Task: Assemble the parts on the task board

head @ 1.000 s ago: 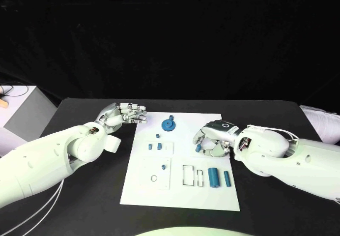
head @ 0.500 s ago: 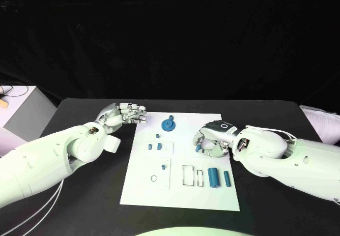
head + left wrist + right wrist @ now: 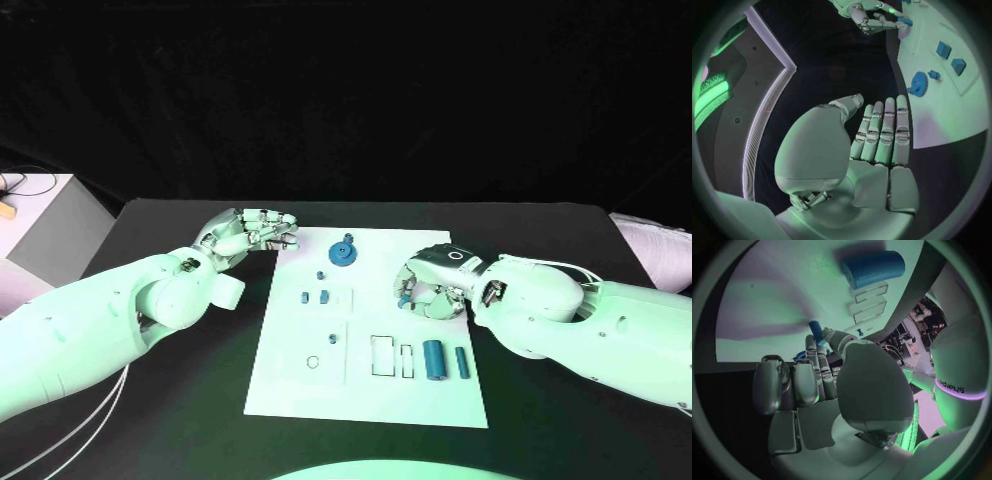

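Task board [image 3: 368,390] lies mid-table [image 3: 577,420], white plate. Right hand [image 3: 433,285] over board's right edge, fingers curled, pinching small blue peg [image 3: 817,331] between thumb and fingertips. Left hand [image 3: 253,232] hovers off board's far-left corner, above black table, fingers straight and close together, holding nothing. Blue gear [image 3: 343,252] sits near board's far edge. Two blue cylinders [image 3: 434,359] lie side by side at board's near right, beside rectangular slots [image 3: 384,356]. Small blue pieces [image 3: 316,296] left of centre.
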Robot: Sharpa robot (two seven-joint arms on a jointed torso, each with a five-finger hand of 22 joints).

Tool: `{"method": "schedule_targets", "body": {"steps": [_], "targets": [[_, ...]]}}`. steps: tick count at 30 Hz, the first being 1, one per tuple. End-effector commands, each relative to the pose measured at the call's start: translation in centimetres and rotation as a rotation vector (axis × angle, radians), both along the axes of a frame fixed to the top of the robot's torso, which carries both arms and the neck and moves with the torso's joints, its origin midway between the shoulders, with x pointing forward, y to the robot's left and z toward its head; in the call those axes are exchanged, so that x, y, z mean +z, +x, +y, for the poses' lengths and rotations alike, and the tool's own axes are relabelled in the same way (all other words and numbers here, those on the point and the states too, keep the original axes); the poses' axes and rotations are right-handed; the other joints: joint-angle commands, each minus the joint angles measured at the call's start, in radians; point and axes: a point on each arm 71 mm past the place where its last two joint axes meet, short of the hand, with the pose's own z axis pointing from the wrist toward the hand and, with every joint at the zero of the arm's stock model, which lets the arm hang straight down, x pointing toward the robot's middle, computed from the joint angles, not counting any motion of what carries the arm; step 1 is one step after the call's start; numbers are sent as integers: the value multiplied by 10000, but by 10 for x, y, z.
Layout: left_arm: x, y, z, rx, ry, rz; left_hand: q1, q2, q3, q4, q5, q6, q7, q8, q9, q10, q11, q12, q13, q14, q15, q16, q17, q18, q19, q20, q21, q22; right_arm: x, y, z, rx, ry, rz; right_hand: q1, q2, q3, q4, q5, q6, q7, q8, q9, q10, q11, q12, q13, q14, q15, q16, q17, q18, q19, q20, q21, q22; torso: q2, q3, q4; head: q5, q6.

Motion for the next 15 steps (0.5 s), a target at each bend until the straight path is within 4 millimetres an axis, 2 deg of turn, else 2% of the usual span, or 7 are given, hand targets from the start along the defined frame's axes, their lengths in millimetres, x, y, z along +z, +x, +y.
{"method": "schedule_targets", "body": {"steps": [1, 5, 10, 15], "targets": [[1, -1, -2, -179, -161, -31, -20, 68, 18, -38, -4, 68, 42, -48, -19, -20, 27, 23, 16, 34, 50, -86, 12, 41, 29, 42, -71, -29, 0, -2, 2, 72, -22, -119, 69, 245, 172, -43, -42, 138, -26, 110, 71, 184, -51, -28, 70, 159, -87, 80, 49, -89, 34, -97, 107, 65, 2, 0, 0, 7, 4], [1, -1, -3, -183, -161, -27, -20, 68, 18, -38, -4, 68, 42, -48, -19, -20, 27, 23, 16, 34, 50, -86, 12, 41, 29, 42, -71, -29, 1, -2, 3, -24, 89, -216, 192, 480, 400, -184, -204, 266, -83, 248, 190, 360, -113, -35, 148, 173, -139, 116, 103, -103, 51, -140, 175, 153, 1, -2, 3, -4, 1], [1, -1, -2, -181, -159, -27, -20, 68, 18, -38, -4, 68, 42, -48, -19, -20, 27, 23, 16, 34, 50, -86, 12, 41, 29, 42, -71, -29, 3, -2, 2, -231, 286, -402, 303, 663, 641, -399, -150, 279, -92, 375, 338, 521, -155, -51, 232, 183, -178, 145, 152, -117, 68, -183, 241, 241, -2, -1, 1, -11, -1], [1, -1, -2, -168, -159, -33, -23, 70, 17, -40, -3, 67, 44, -53, -23, -23, 28, 21, 15, 37, 51, -99, 14, 42, 33, 44, -81, -36, 8, -4, -1, -442, 690, -750, 307, 679, 752, -493, -134, 270, -83, 426, 403, 588, -161, -58, 271, 196, -182, 178, 210, -134, 91, -192, 313, 323, -8, 1, 3, 26, 14]]}}
